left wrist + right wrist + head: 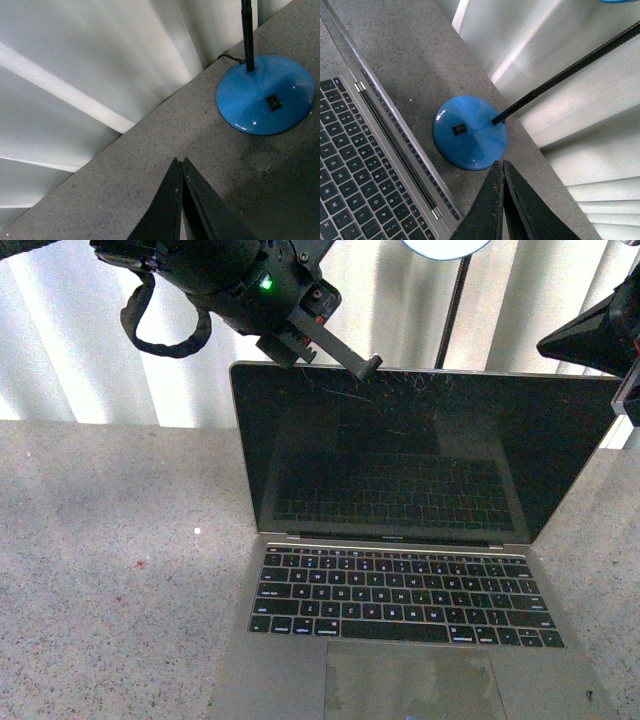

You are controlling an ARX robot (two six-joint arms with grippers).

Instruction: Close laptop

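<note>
My left gripper (367, 365), fingers pinched together and empty, hangs at the top edge of the open laptop (400, 470), placed, I judge, for pushing its lid down. My right gripper (501, 167), likewise pinched together, hangs clear beside the laptop.

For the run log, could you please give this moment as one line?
laptop: open, not yet closed | left gripper: shut, at laptop's top edge | right gripper: shut, near blue lamp base

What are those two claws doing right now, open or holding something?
Left gripper: closed, holding nothing, its tip by the top edge of the laptop lid.
Right gripper: closed, holding nothing.
</note>
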